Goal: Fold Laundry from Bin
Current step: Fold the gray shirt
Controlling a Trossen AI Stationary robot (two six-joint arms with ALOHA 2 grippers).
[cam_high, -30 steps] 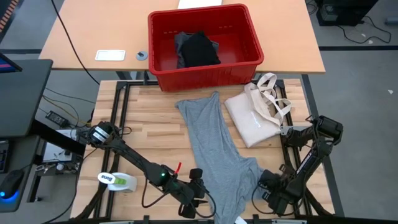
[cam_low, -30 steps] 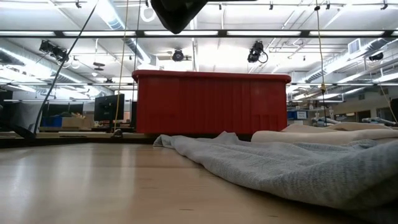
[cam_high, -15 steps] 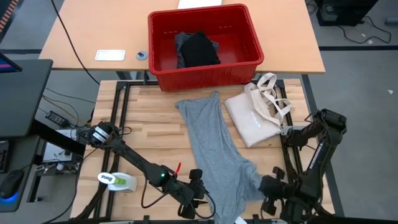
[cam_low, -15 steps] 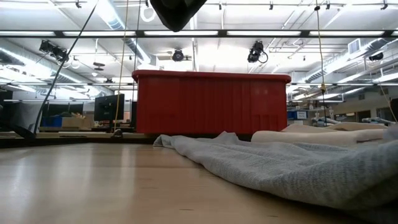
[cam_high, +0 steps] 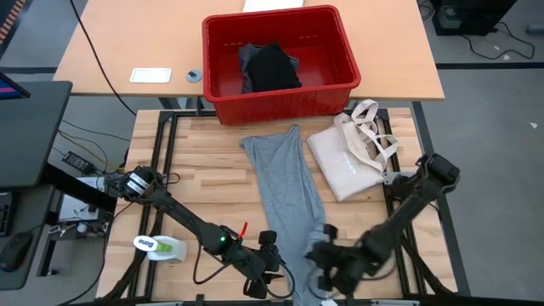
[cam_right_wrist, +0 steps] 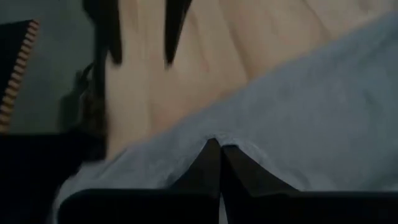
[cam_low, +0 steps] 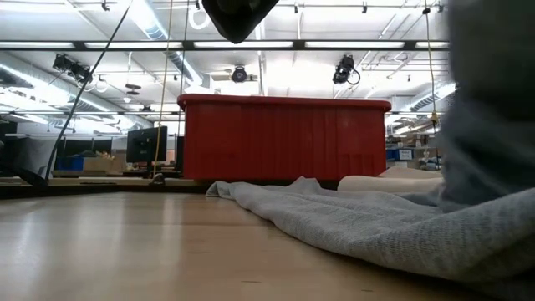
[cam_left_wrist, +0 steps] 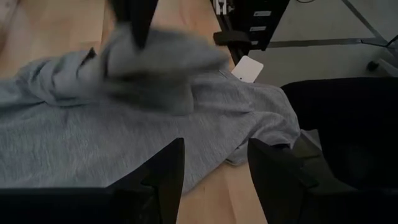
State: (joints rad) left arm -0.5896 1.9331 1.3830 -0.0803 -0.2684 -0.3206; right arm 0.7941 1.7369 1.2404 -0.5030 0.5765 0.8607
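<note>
- My right jaws (cam_high: 327,265) are at the near edge of the worktop (cam_high: 204,170), pinched fully together on the near hem of the light grey T-shirt (cam_high: 289,195); in my right wrist view the two fingers (cam_right_wrist: 219,168) meet with the grey cloth folded over them.
- My left jaws (cam_high: 265,274) wait just left of there, also at the near edge, standing partly open with nothing between them; the shirt's hem lies just ahead of those fingers (cam_left_wrist: 163,171).
- A white and green bottle (cam_high: 160,246) lies at the near left of the worktop.
- The T-shirt stretches as a long strip from the near edge toward the far side, its far end close to the bin.
- A cream canvas tote bag (cam_high: 350,157) lies right of the shirt, just beside it, its loop handles toward the far right.
- The red bin (cam_high: 279,61) stands at the far side on a second worktop, with a black garment (cam_high: 272,68) inside on top of darker grey cloth.
- A white card (cam_high: 150,75) lies left of the bin.
</note>
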